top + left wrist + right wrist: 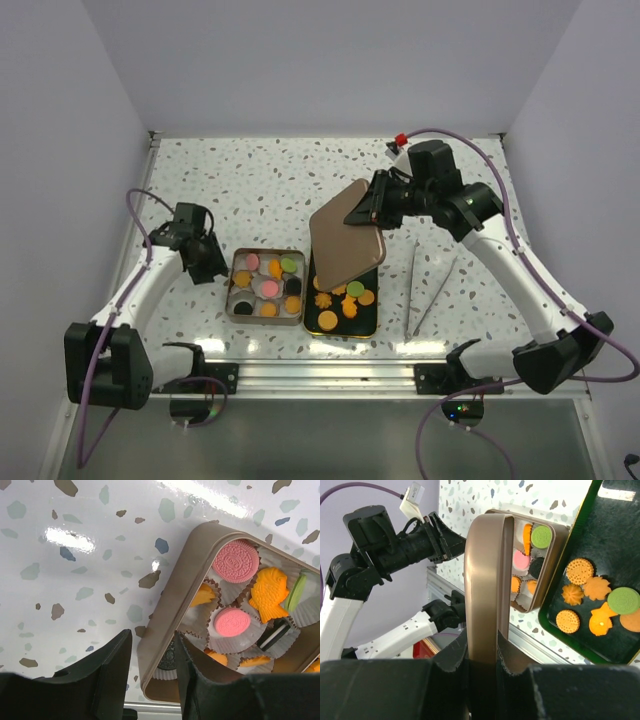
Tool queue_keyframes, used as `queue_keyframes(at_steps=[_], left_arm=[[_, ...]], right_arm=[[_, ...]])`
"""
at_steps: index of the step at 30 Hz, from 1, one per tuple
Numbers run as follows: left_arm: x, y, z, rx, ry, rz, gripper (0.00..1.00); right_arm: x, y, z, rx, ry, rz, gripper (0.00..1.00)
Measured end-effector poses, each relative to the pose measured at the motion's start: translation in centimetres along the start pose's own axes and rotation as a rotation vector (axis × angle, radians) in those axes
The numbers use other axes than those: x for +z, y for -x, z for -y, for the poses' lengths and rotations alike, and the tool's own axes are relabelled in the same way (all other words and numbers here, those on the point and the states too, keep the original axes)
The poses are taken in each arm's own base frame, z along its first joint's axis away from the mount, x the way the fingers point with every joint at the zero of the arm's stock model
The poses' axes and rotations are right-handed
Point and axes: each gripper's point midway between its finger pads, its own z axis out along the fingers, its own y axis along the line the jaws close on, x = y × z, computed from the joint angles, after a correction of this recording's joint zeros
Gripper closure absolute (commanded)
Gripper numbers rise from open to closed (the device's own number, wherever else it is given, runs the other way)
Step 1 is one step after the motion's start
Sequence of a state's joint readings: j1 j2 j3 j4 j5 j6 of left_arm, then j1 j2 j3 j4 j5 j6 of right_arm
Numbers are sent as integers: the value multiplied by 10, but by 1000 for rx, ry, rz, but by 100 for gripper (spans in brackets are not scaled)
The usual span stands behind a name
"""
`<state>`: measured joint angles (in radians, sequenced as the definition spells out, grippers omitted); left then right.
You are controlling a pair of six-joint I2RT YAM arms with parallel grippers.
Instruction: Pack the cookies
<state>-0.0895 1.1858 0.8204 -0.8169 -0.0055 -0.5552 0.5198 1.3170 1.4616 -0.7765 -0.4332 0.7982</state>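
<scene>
The open tin [231, 288] holds cookies [270, 289] in white paper cups; in the left wrist view pink rounds [235, 561] and an orange fish shape [268, 594] show. More cookies [346, 297], mostly orange, lie on the dark tray [345, 329]. My left gripper [211, 268] is open, and its fingers [151, 636] straddle the tin's left wall [167, 602] with a gap on the outer side. My right gripper [372, 212] is shut on the tan tin lid [346, 240] and holds it tilted above the tray. The lid [482, 580] stands edge-on in the right wrist view.
Metal tongs [410, 290] lie on the speckled table right of the tray. The tray [615, 535] and tin sit side by side near the front rail [320, 372]. White walls close the sides and back.
</scene>
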Motion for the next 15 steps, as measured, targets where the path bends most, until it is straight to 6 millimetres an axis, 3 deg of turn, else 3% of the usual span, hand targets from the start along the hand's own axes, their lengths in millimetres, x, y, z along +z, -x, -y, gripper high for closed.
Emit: queue_keyframes(at_steps=[15], left_arm=[[23,-5,18,96,-2,-33,62]], right_arm=[[7,6,18,10,-39,-16,100]])
